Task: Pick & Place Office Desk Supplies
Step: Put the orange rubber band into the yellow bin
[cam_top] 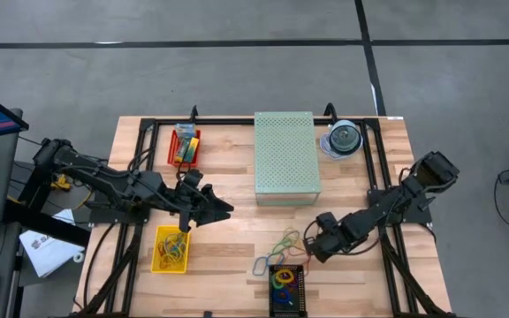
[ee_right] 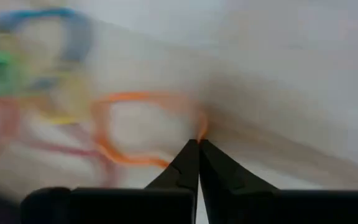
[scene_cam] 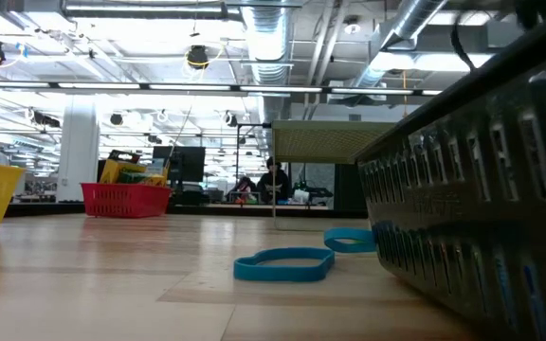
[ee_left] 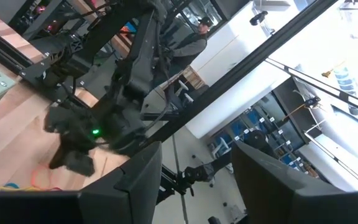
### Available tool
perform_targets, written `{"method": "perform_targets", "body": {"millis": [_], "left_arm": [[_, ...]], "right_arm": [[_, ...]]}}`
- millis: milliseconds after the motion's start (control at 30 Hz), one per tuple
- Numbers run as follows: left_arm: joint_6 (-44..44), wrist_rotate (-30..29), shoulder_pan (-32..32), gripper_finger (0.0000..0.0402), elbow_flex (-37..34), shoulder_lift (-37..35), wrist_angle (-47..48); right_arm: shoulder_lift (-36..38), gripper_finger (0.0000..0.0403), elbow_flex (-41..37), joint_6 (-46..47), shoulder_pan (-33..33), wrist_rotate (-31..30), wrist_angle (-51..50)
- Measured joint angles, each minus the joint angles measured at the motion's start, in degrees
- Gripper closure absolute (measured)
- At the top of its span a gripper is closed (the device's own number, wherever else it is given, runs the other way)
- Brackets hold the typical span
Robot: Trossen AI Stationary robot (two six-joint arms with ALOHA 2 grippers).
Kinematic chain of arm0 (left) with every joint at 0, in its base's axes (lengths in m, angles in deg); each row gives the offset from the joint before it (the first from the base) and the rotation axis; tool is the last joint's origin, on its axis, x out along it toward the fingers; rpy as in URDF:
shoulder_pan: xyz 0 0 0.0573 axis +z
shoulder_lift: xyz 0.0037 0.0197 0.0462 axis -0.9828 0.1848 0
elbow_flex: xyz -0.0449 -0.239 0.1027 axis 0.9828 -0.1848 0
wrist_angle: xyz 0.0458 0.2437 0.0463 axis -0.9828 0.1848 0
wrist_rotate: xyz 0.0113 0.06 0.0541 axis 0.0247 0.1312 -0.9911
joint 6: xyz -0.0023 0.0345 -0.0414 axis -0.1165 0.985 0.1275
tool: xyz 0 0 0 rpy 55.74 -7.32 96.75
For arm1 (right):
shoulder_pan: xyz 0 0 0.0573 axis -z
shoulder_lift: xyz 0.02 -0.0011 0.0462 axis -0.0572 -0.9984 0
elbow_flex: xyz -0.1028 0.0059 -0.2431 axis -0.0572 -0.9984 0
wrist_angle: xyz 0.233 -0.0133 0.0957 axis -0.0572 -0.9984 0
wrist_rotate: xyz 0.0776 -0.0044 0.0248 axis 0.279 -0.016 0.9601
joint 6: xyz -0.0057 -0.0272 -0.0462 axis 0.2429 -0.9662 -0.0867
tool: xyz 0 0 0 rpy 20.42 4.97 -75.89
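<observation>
orange band (ee_right: 143, 127): we see it flat on the worktop near the front edge, one end pinched at the right gripper's tips.
right gripper (ee_right: 197, 144): we find its fingers together, clamped on the orange band, low over the wood right of the loose bands.
loose bands (cam_top: 283, 243): scattered near the front edge, a blue loop (scene_cam: 284, 264) nearest the front.
black tray (cam_top: 287, 288): at the front edge, with more bands inside.
yellow bin (cam_top: 172, 249): front left, holding bands.
red bin (cam_top: 184, 145): back left, with crayon boxes (cam_top: 186, 141).
left gripper (cam_top: 224, 209): we see it above the worktop by the yellow bin, fingers apart, nothing between them.
green box (cam_top: 285, 157): back centre.
</observation>
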Motion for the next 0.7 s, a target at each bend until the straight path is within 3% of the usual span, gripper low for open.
{"method": "perform_targets", "body": {"millis": [133, 267, 400, 467, 567, 700], "left_arm": [[-0.3, 0.0, 0.0, 0.0215, 0.0, 0.0, 5.2], [-4.9, 0.3, -0.2, 0.0219, 0.0, 0.2, 15.4], [-9.0, 4.2, -0.2, 0.0218, -0.1, 1.5, 27.1], [-13.1, 7.1, 0.4, 0.0213, 0.0, 2.9, 27.8], [-17.0, 11.6, 1.3, 0.0203, -0.6, 6.2, 19.6], [-17.0, 15.0, 2.7, 0.0183, -1.6, 12.7, -8.5]], "right_arm": [[4.8, 0.0401, 3.8, -2.7, -1.0, -6.4, -0.1], [10.8, 0.0402, 8.6, -11.8, -1.2, -13.7, 5.2], [14.8, 0.0402, 13.2, -23.3, 0.3, -15.8, 10.4], [16.1, 0.0402, 16.1, -27.4, 1.2, -15.8, 11.0], [16.5, 0.0403, 20.7, -33.7, 2.8, -15.8, 11.1], [14.8, 0.0403, 25.5, -40.7, 5.7, -15.5, 10.3]]}}
